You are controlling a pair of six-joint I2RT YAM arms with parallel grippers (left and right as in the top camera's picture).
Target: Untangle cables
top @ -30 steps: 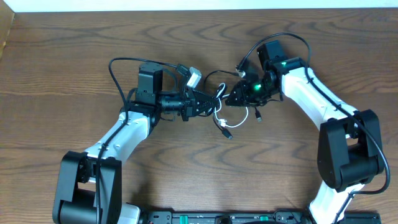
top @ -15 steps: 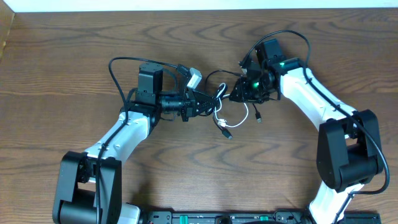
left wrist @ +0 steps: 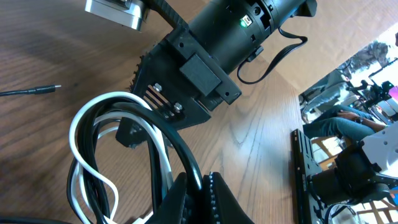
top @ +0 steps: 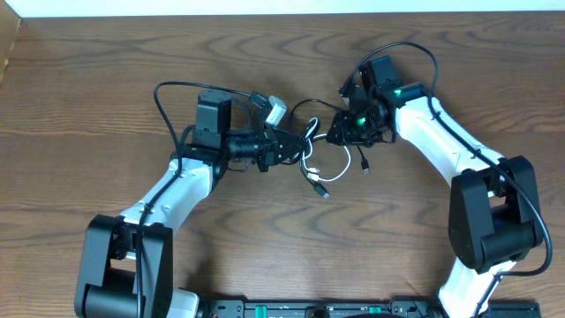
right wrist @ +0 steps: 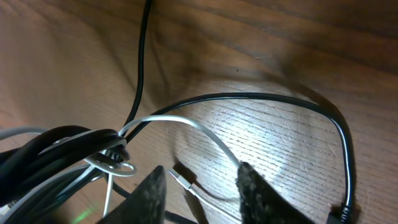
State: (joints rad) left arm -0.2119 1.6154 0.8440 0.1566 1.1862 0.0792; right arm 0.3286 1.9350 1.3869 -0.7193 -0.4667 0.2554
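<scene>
The longer thin black cable (left wrist: pixel 183 152) and the shorter thin white cable (left wrist: pixel 73 124) hang knotted together from the left gripper above the brown wood-grain table (top: pixel 88 71). In the overhead view the knot sits a little toward 3 o'clock from the table's centre. From the knot a thin black loop rises toward 12 o'clock and white loops sag toward 5 o'clock. A small plug (top: pixel 323 190) rests on the wood there.

At 9 o'clock of the knot the left gripper (top: pixel 293 148) touches the tangle. Its jaws are pressed together with the black cable pinched between them, and a white strand runs just beside. At 2 o'clock of the knot the right gripper (right wrist: pixel 202 186) hangs with its jaws partly apart. A white strand arcs just above the gap, and nothing is clamped there. The left gripper's small silver-grey camera (top: pixel 275 109) sits at 11 o'clock of the knot.
</scene>
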